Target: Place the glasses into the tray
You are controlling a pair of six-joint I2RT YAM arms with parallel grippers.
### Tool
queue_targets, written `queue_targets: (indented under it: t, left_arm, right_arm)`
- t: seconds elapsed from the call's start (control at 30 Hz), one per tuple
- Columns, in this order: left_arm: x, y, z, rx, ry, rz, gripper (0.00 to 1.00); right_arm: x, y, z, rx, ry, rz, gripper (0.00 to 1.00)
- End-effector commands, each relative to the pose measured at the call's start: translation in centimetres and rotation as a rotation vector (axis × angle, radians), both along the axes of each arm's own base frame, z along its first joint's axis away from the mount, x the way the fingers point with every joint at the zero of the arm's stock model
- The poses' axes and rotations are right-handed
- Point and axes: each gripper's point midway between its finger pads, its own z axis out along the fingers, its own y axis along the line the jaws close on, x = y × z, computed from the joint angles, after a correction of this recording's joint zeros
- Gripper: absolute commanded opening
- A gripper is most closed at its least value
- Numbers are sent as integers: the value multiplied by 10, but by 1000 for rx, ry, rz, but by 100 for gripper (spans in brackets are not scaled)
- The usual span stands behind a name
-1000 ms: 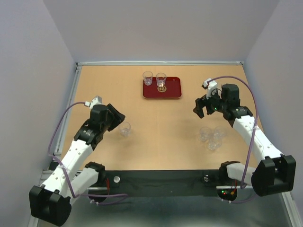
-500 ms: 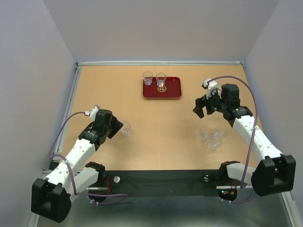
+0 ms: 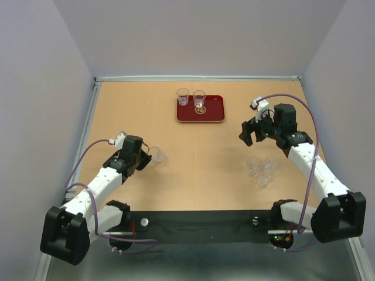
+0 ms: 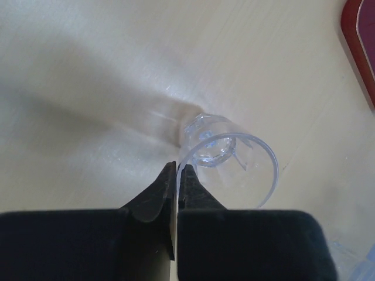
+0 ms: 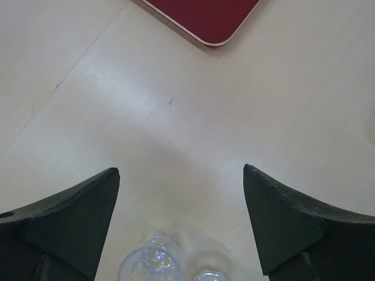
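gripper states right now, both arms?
left gripper: shut, pinching the wall of a glass.
right gripper: open, holding nothing.

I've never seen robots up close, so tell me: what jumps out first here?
A dark-red tray sits far back in the middle with two glasses on it. The left gripper pinches the rim of a lone glass at left, while the open right gripper hovers by three clustered glasses.
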Motion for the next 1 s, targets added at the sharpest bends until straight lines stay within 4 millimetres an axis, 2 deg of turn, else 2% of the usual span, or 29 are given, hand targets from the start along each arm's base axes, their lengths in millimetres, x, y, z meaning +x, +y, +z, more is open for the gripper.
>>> queue_targets:
  t: [0.0, 0.13, 0.23, 0.4, 0.43, 0.53, 0.57, 0.6, 0.67, 0.7, 0.73, 0.77, 0.8, 0.83, 0.93, 0.97]
  left_arm:
    - [6, 0, 2, 8, -35, -4, 0]
    - [16, -3, 14, 21, -82, -34, 0]
    - [35, -10, 42, 27, -185, -80, 0]
    - [76, -43, 110, 53, -428, -305, 0]
    - [85, -60, 118, 22, -472, -386, 0]
    - [112, -84, 131, 22, -534, -505, 0]
    - [118, -92, 131, 13, -532, -539, 0]
    - [135, -99, 133, 25, -528, -559, 0]
    - [150, -108, 133, 29, -517, -601, 0]
    - [164, -114, 149, 30, -547, -606, 0]
    - [174, -117, 129, 47, -498, -623, 0]
    - [182, -120, 128, 52, -492, -631, 0]
    - [194, -125, 143, 55, -521, -631, 0]
    - [201, -127, 122, 60, -466, -639, 0]
    - [222, -131, 111, 90, -431, -646, 0]
    - [229, -132, 117, 99, -440, -644, 0]
  right_arm:
    - [7, -2, 12, 2, -57, -12, 91]
    - [6, -3, 14, 0, -65, -13, 91]
    - [7, -4, 15, -2, -69, -15, 91]
    - [5, -3, 17, 2, -75, -10, 91]
    - [5, -3, 17, 5, -73, -10, 91]
    - [2, 2, 18, 24, -70, 8, 91]
    - [2, 3, 19, 29, -67, 12, 91]
    - [1, 4, 17, 33, -62, 20, 91]
    - [1, 5, 18, 36, -61, 22, 91]
    - [1, 5, 18, 37, -61, 23, 91]
    - [1, 5, 18, 36, -63, 22, 91]
    - [1, 5, 18, 36, -63, 22, 91]
    - [1, 4, 18, 35, -63, 19, 91]
    - [1, 3, 18, 32, -65, 14, 91]
    - [2, 2, 19, 24, -73, 9, 91]
    - [2, 1, 19, 22, -73, 6, 91]
